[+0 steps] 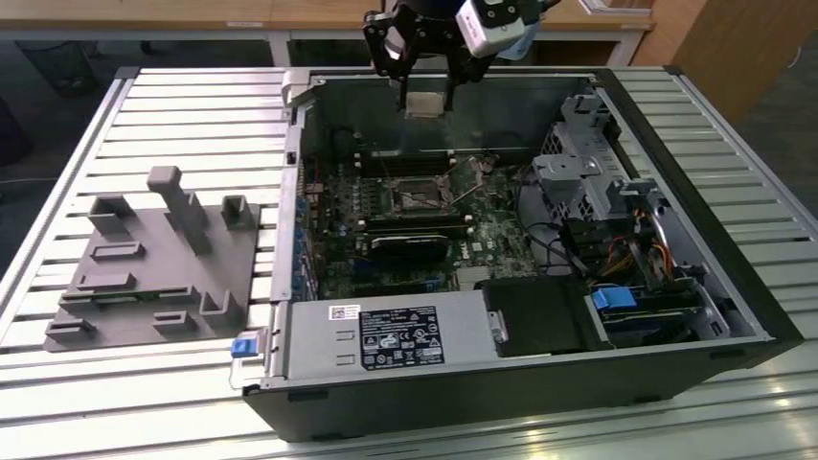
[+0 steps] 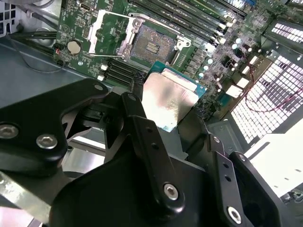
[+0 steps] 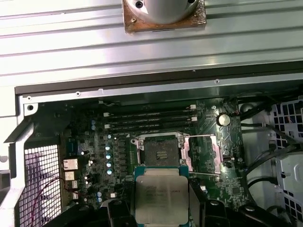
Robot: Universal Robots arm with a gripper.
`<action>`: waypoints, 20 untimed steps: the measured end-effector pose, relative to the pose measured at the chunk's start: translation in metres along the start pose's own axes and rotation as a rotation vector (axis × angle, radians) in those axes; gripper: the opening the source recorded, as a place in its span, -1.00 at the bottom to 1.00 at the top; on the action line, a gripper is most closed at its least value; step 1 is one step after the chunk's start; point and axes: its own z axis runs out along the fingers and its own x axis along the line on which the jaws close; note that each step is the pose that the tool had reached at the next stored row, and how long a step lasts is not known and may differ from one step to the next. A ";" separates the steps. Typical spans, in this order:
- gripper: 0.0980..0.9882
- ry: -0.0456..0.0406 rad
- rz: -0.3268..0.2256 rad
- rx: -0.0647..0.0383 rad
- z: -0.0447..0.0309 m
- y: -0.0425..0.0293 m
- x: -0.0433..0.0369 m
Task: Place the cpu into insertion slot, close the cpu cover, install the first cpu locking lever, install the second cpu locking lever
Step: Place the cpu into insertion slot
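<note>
One black two-finger gripper: clamped on the small flat square silvery-beige cpu, above the green circuit board.
Cpu: one, airborne, short of the socket, not seated.
Insertion slot: one square socket, dark centre, silvery rim, bare.
Cpu cover: one thin silvery frame plate, swung open just beside the slot.
Locking lever: one thin wire made out, unlatched; second not told apart.
Progress: zero of four steps finished, by judgement; placing in hand.
</note>
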 end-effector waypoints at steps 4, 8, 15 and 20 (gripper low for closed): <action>0.00 -0.0011 0.012 0.000 0.0001 0.0000 0.0000; 0.00 -0.0022 0.025 0.000 0.0001 0.0000 0.0000; 0.00 -0.0041 0.046 -0.001 0.0004 0.0000 0.0000; 0.00 -0.0053 0.060 -0.001 0.0005 0.0000 0.0000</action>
